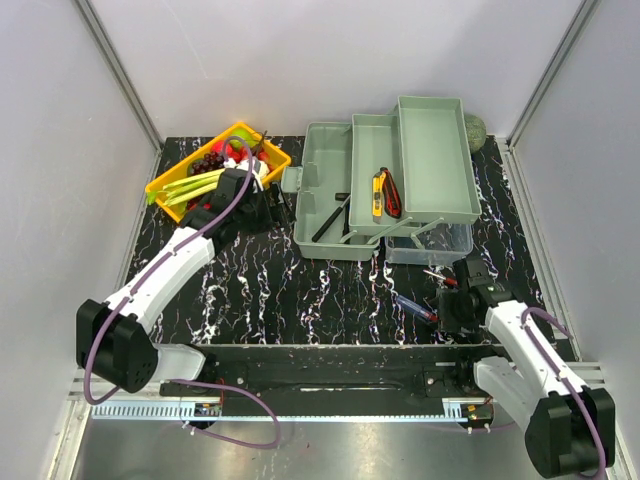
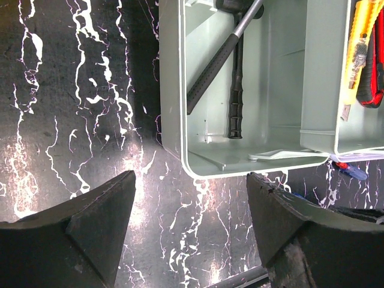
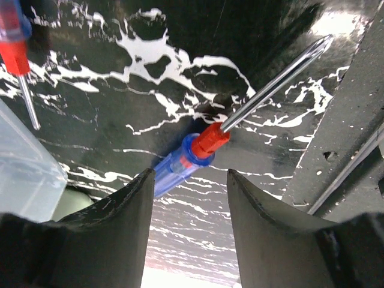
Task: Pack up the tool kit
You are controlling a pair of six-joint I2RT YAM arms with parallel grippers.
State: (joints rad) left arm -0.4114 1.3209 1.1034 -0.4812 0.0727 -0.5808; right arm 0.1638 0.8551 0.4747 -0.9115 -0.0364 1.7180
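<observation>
The pale grey-green toolbox [image 1: 330,205] stands open at mid-table with its trays [image 1: 435,150] folded out to the right. A yellow cutter [image 1: 377,193] and a red cutter [image 1: 391,192] lie in a tray. Two black-handled tools [image 2: 235,90] rest in the box bottom. My left gripper [image 2: 191,198] hovers open just left of the box's near corner [image 2: 198,171], holding nothing. My right gripper [image 3: 190,180] is open over the blue-handled screwdriver [image 3: 180,165]. Its handle lies by the left fingertip [image 3: 141,186] and its shaft points away. A red-handled screwdriver [image 3: 13,48] lies further off.
A yellow tray [image 1: 165,183] of fruit and vegetables sits at the back left, behind my left arm. A clear plastic box [image 1: 430,243] rests under the folded-out trays, near the screwdrivers. A green round object [image 1: 476,131] sits in the back right corner. A metal rail [image 1: 330,360] borders the near edge.
</observation>
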